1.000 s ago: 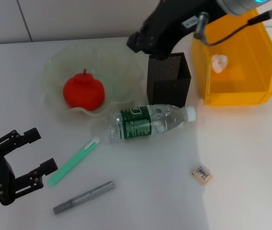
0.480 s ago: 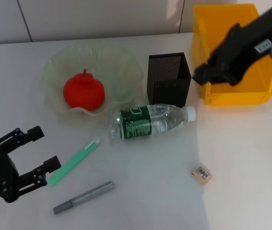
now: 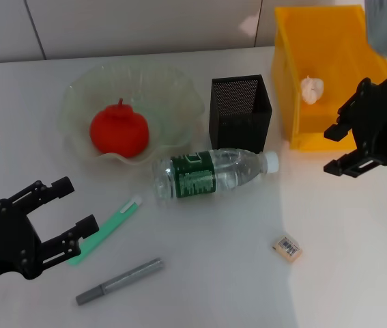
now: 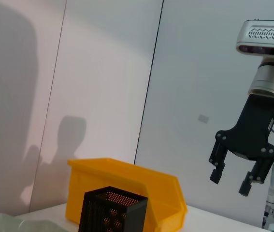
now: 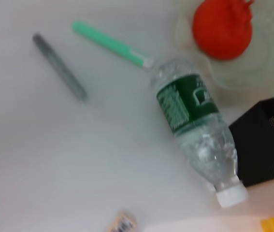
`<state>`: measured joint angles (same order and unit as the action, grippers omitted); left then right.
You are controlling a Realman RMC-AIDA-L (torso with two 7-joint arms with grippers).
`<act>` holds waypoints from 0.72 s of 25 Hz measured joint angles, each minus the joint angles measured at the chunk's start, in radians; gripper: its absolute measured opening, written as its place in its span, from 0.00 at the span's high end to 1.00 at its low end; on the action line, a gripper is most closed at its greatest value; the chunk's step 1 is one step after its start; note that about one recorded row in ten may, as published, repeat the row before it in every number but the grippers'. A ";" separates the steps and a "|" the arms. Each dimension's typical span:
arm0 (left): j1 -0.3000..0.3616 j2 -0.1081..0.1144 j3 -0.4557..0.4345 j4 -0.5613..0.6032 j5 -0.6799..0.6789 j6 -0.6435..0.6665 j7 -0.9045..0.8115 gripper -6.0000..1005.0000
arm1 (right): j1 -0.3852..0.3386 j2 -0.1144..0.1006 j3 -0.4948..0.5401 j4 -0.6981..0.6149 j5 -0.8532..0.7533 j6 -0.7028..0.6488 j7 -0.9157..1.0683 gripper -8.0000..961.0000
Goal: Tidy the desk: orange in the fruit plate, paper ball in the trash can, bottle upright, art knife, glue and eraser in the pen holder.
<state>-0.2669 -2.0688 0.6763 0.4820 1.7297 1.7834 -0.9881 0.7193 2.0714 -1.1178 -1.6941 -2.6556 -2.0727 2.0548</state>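
Note:
The orange (image 3: 119, 131) sits in the fruit plate (image 3: 77, 96). On its side in front of the pen holder (image 3: 239, 113) lies the bottle (image 3: 210, 172), cap to the right. Inside the yellow trash can (image 3: 330, 75) rests the paper ball (image 3: 311, 89). The eraser (image 3: 287, 247) lies on the table at near right. A green stick (image 3: 108, 229) and a grey stick (image 3: 119, 281) lie near left; which is the art knife and which the glue I cannot tell. My left gripper (image 3: 77, 203) is open beside the green stick. My right gripper (image 3: 333, 150) hangs open in front of the trash can, holding nothing.
The right wrist view shows the bottle (image 5: 194, 130), orange (image 5: 222, 29), green stick (image 5: 110, 43), grey stick (image 5: 59, 67), pen holder (image 5: 267, 140) and eraser (image 5: 122, 223). The left wrist view shows the right gripper (image 4: 231, 176) in the air, the trash can (image 4: 127, 193) and pen holder (image 4: 112, 210).
My right arm swung from above the pen holder across the trash can to its front right side. My left gripper shifted a little right, toward the green stick.

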 joint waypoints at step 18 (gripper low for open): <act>-0.065 0.001 0.018 -0.123 0.004 -0.091 0.094 0.22 | -0.077 0.009 -0.283 0.182 -0.079 0.353 -0.131 0.36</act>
<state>-0.3324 -2.0678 0.6948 0.3590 1.7341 1.6921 -0.8941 0.6423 2.0807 -1.4006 -1.5116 -2.7351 -1.7201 1.9234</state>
